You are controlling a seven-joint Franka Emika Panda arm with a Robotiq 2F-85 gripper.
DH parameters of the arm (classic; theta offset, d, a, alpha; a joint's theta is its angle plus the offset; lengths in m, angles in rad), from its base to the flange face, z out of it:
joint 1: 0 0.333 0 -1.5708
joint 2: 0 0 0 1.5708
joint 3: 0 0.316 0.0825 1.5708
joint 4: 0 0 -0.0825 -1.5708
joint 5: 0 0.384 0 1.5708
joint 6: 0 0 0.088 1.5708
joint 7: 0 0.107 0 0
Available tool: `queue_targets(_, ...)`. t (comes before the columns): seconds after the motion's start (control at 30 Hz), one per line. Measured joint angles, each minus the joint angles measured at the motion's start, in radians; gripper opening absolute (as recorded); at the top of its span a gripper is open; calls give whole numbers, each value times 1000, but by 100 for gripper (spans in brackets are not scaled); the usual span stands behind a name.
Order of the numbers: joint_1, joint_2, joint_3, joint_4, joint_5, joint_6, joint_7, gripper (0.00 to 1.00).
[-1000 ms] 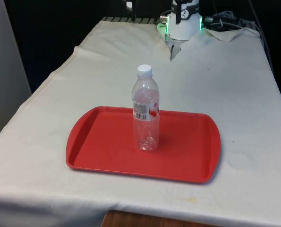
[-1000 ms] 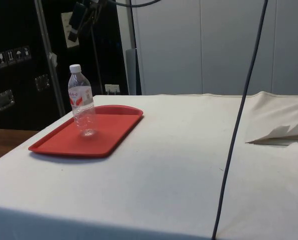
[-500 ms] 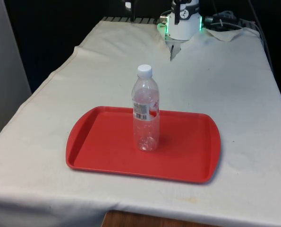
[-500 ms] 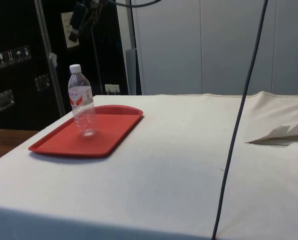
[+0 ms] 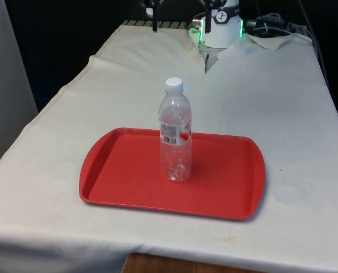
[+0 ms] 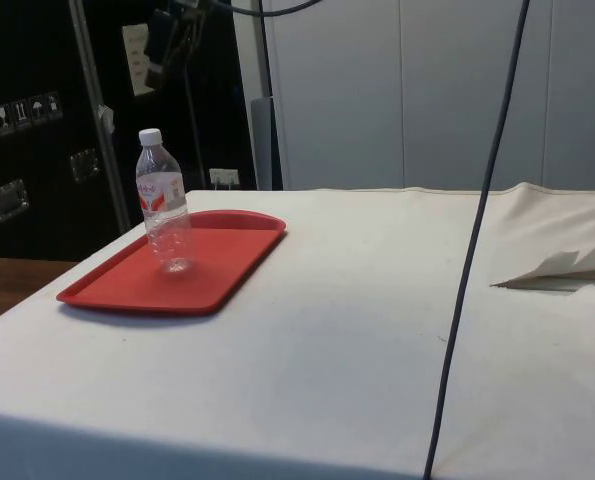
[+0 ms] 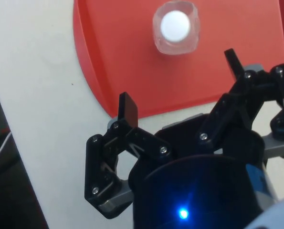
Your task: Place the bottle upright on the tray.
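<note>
Bottle [image 5: 175, 132]: you have it standing upright, cap up, near the middle of the red tray [image 5: 117, 182] on the worktop [image 5: 282, 102]. Your gripper [image 7: 180, 86] hangs high above it, fingers apart and empty. Judged from this, nothing remains.

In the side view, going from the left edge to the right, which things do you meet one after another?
Clear plastic bottle standing upright on the red tray → bare white tablecloth → black cable hanging down → folded-up flap of cloth.
</note>
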Motion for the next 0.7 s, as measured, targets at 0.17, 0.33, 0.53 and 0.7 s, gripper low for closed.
queue_targets(0.17,-1,7,-8,20,-10,-47,0,100)
queue_targets(0.33,-1,9,-12,30,-24,-89,1,100)
queue_targets(0.53,-1,-1,-15,31,-35,-133,1,100)
queue_targets(0.7,-1,-45,-16,-11,-46,-156,1,100)
